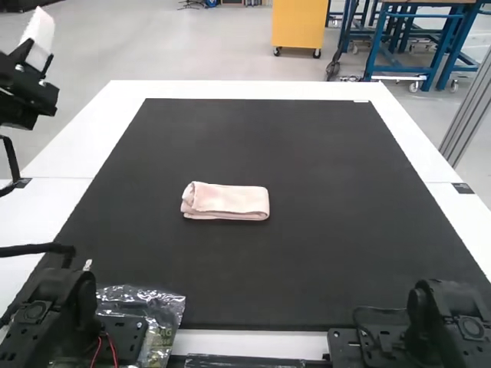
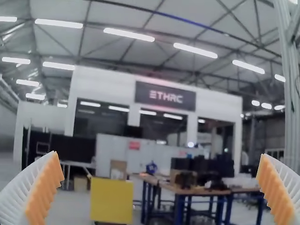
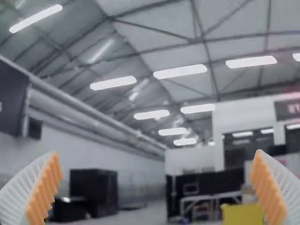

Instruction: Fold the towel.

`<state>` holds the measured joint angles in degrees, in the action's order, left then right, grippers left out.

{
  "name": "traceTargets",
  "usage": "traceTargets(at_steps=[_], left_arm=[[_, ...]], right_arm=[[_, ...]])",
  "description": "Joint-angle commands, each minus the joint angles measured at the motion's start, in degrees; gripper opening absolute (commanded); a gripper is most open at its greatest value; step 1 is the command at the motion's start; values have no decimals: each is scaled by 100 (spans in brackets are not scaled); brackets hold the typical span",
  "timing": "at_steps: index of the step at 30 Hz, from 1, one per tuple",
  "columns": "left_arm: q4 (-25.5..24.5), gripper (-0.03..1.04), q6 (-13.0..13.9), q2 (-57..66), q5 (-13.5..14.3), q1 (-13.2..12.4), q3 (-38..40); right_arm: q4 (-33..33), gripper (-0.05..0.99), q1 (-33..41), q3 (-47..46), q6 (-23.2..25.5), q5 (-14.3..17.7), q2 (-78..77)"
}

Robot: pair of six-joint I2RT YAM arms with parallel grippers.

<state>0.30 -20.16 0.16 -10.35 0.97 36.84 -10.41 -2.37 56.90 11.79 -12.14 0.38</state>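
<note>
The pink towel [image 1: 225,202] lies near the middle of the black mat, folded into a small, narrow rectangular bundle with layered edges and a rounded left end. At the upper left of the high view, my left gripper [image 1: 38,40] is raised over the table's left edge, away from the towel. The left wrist view has my left gripper [image 2: 161,187] with its orange-padded fingers wide apart and nothing between them. In the right wrist view my right gripper [image 3: 156,187] is likewise open, holding nothing.
A black mat [image 1: 307,261] covers most of the white table [image 1: 245,90]. Crumpled clear plastic packaging [image 1: 153,314] sits beside the left arm's base [image 1: 57,307]. The right arm's base [image 1: 445,322] stands at the near right.
</note>
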Motion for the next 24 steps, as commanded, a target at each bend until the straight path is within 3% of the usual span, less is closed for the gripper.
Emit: traceTargets(at_steps=[1,5,8,11,16,19,24], left_arm=[[155,97,232,-16,428,-62,51],[691,97,1058,-16,648,-80,16],[718,97,1199,-16,578,-106,-195],[779,97,1436,-16,464,-106,-555],[911,97,1630,-16,657,-106,-1267],[1060,97,1814,-16,780,-106,-1812],[1623,97,2113,-16,1079,-106,-2717]], right_arm=[[-690,91,79,49,-608,1126,-29],[-787,91,228,-426,-643,1662,-29],[-444,91,316,-909,-388,2181,-21],[-321,91,369,-1516,-379,2119,-21],[-277,91,378,-2377,-880,1548,-29],[558,91,378,-2913,-995,1698,-21],[1938,91,369,-3810,-1311,2286,-29]])
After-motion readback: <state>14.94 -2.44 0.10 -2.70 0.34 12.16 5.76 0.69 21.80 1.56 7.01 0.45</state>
